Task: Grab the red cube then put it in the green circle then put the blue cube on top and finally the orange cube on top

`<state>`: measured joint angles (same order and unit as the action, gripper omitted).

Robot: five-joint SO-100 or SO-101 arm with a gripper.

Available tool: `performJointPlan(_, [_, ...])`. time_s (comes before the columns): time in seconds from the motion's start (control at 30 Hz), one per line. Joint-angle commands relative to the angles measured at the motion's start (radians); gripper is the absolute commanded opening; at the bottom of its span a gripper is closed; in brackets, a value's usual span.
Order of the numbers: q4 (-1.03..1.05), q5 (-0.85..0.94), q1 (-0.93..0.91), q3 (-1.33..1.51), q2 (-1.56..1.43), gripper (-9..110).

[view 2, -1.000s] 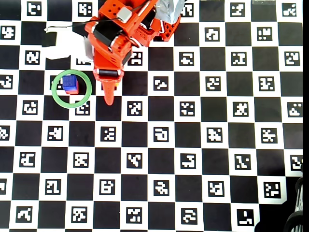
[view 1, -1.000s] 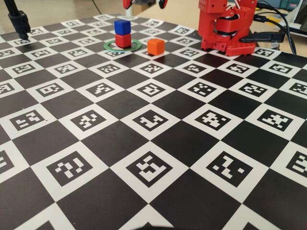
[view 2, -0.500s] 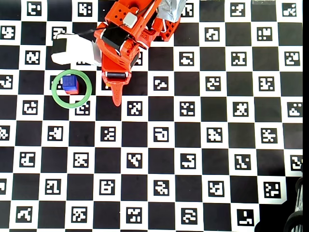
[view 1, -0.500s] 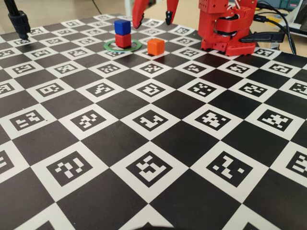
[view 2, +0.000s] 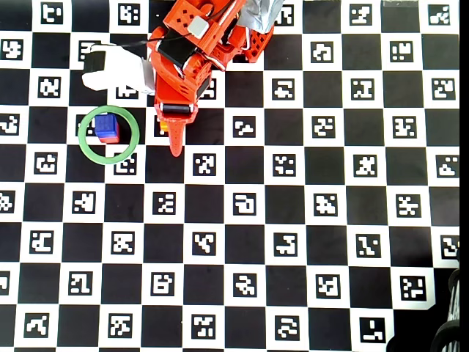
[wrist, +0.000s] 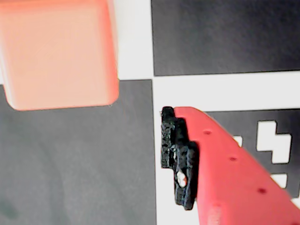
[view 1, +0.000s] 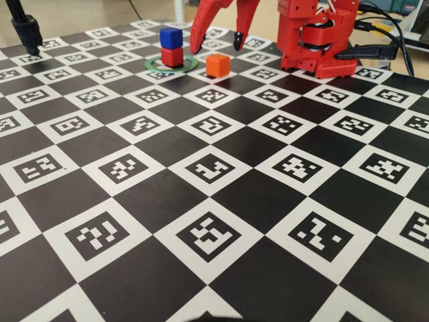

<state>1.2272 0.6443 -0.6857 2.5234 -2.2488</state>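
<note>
The blue cube (view 1: pixel 171 37) sits on the red cube (view 1: pixel 172 57) inside the green circle (view 1: pixel 151 66) at the far side of the board. The overhead view shows the stack (view 2: pixel 107 126) in the ring (view 2: pixel 83 147). The orange cube (view 1: pixel 217 65) stands on the board just right of the ring. My red gripper (view 1: pixel 217 48) is open and hangs over the orange cube, one finger on each side and behind it. In the wrist view the orange cube (wrist: pixel 58 51) fills the top left, and one black-padded fingertip (wrist: pixel 177 159) shows apart from it. In the overhead view the gripper (view 2: pixel 172 138) hides most of the orange cube.
The board (view 1: pixel 214 221) is a black and white checker of printed markers. The arm's red base (view 1: pixel 315 40) stands at the back right with cables (view 1: pixel 389 30) beside it. A black clamp (view 1: pixel 27 30) stands at the back left. A white part (view 2: pixel 117 70) lies near the base.
</note>
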Motion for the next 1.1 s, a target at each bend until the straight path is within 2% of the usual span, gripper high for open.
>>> performJointPlan(0.0, [-0.035,0.020,-0.017,-0.002,-0.021,52])
performJointPlan(0.33, [-0.156,0.074,-0.054,0.054,0.023,52])
performJointPlan(1.07, [-0.275,0.077,-0.051,0.051,0.167,52])
